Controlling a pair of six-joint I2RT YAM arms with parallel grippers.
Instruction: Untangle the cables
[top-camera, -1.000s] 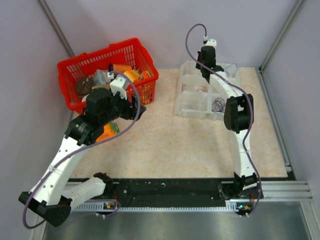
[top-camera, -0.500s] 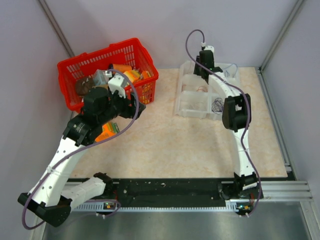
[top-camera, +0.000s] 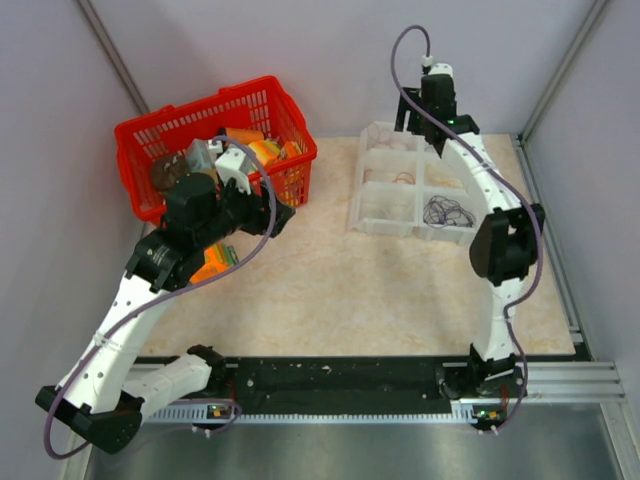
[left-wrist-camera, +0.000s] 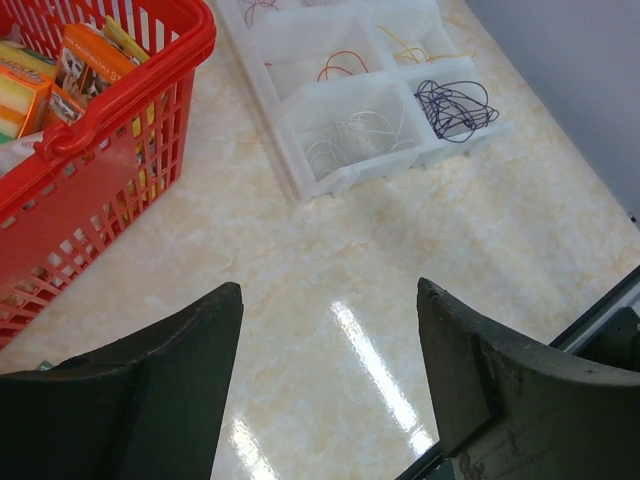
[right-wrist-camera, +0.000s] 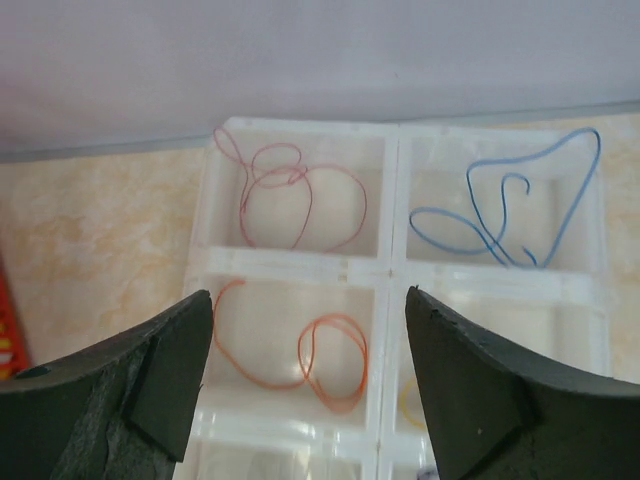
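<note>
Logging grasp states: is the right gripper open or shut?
Open. In its wrist view the right gripper stands spread wide, with only the compartment tray showing in the gap.

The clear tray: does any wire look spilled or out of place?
Nothing stands out. The pink wire, blue wire, orange wire and dark wire each lie in a separate compartment of the tray; none is on the table.

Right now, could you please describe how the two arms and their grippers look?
The left arm and right arm are both white links with black joint housings, each trailed by a thin purple hose. The left gripper and right gripper carry broad, dark matte fingers with curved inner edges.
</note>
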